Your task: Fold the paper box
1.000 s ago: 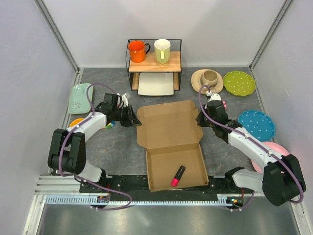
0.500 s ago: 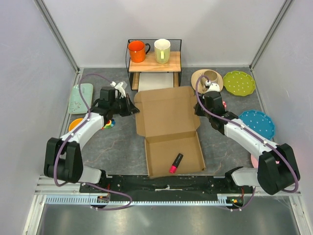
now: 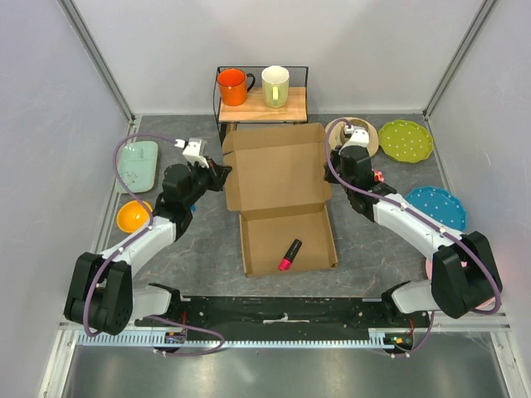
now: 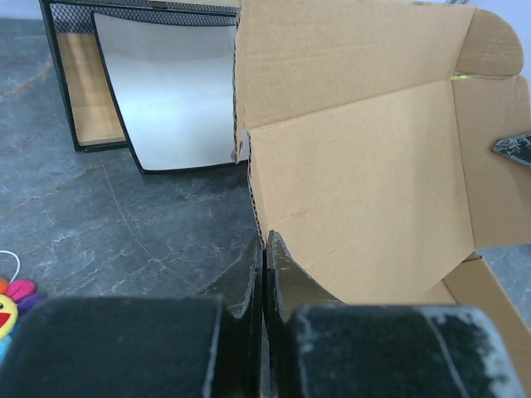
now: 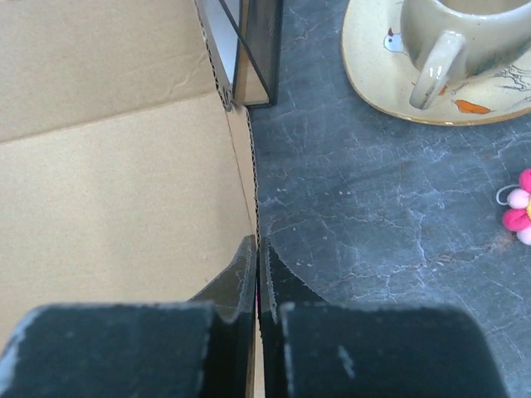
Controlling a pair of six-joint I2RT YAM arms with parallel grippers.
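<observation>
Lid of paper box [image 3: 278, 178] raised; pink marker [image 3: 288, 254] inside; left gripper [image 4: 264, 245], right gripper [image 5: 257, 245] clamp lid.

The grey table [image 3: 207, 249] bears the paper box [image 3: 282, 228], a wire rack [image 3: 253, 114] and an orange bowl [image 3: 133, 217].

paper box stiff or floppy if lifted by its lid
Probably fairly stiff: the paper box is corrugated, its lid flat between left gripper and right gripper. Likely hinges at its creases. The pink marker inside may roll.
</observation>
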